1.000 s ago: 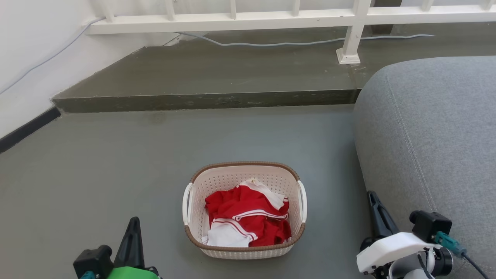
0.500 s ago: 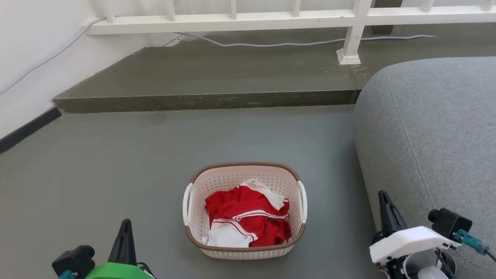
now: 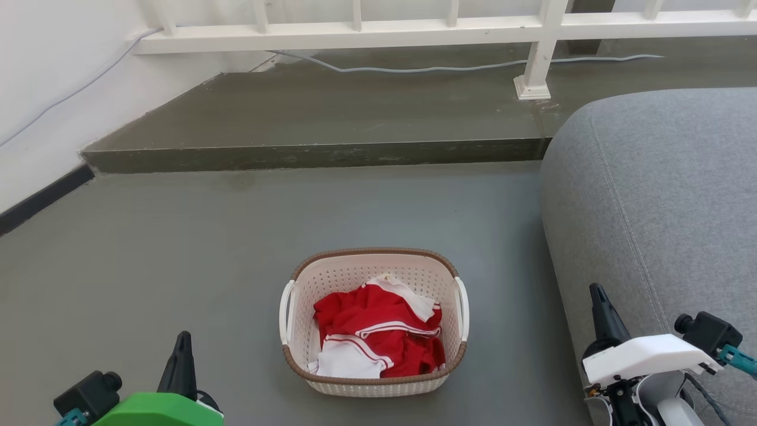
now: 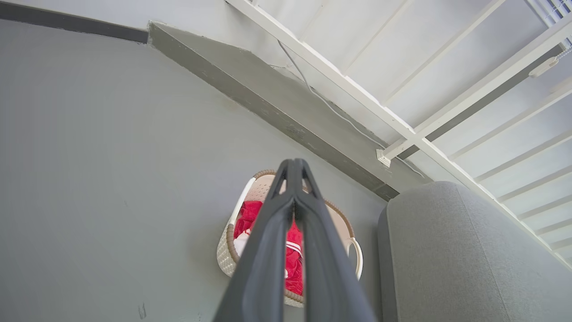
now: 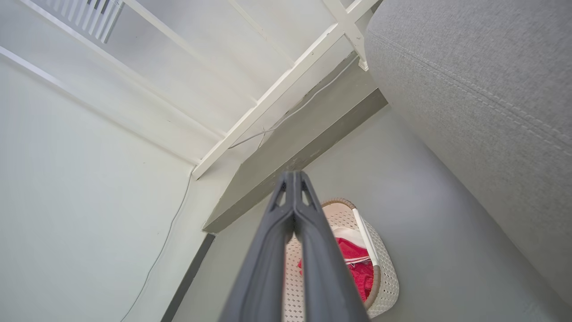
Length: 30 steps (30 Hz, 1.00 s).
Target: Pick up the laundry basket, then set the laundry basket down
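The laundry basket (image 3: pixel 372 263) stands on the grey floor near the bottom centre of the head view, cream-white and perforated with a brown rim and white side handles, holding red and white clothes (image 3: pixel 378 337). My left gripper (image 3: pixel 182 343) is shut at the lower left, well clear of the basket's left handle. My right gripper (image 3: pixel 598 294) is shut at the lower right, beside the sofa. In the left wrist view the closed fingers (image 4: pixel 292 167) cross the laundry basket (image 4: pixel 225 255). The right wrist view has its closed fingers (image 5: pixel 292 179) over the laundry basket (image 5: pixel 384 273).
A grey sofa (image 3: pixel 668 195) fills the right side, close to my right gripper. A raised concrete step (image 3: pixel 313 154) runs across behind the basket, with a white railing (image 3: pixel 414 26) and a loose cable (image 3: pixel 449 66) on it. A white wall (image 3: pixel 41 89) bounds the left.
Both arms have drawn outward and away from the basket: the left gripper moved left, the right gripper moved right. The basket stayed put.
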Available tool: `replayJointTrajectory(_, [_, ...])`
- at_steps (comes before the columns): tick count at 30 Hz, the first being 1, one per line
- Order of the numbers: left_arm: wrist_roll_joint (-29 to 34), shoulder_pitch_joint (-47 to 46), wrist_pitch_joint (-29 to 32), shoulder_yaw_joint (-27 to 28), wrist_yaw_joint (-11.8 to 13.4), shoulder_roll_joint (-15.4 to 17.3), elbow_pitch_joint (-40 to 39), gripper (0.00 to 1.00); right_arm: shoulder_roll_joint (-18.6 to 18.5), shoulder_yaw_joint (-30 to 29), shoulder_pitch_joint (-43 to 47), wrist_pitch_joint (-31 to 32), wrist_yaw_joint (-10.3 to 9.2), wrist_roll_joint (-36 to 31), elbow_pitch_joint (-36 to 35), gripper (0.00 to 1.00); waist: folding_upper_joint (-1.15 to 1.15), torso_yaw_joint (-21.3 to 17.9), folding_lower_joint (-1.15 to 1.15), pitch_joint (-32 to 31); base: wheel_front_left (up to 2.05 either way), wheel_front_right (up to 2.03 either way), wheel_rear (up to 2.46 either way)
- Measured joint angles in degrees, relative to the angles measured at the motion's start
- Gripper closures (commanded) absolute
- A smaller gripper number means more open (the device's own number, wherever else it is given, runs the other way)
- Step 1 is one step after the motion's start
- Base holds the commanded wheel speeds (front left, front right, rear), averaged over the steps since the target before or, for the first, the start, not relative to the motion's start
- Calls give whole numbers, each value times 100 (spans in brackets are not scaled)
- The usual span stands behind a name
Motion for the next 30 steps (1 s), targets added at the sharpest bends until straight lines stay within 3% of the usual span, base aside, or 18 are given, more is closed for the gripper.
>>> replayJointTrajectory(30, [-2358,-354,520,327,-363,52,246,100,-115,-532,-252,503,434,2278,126,100,0,12,0,-34,0,0,0])
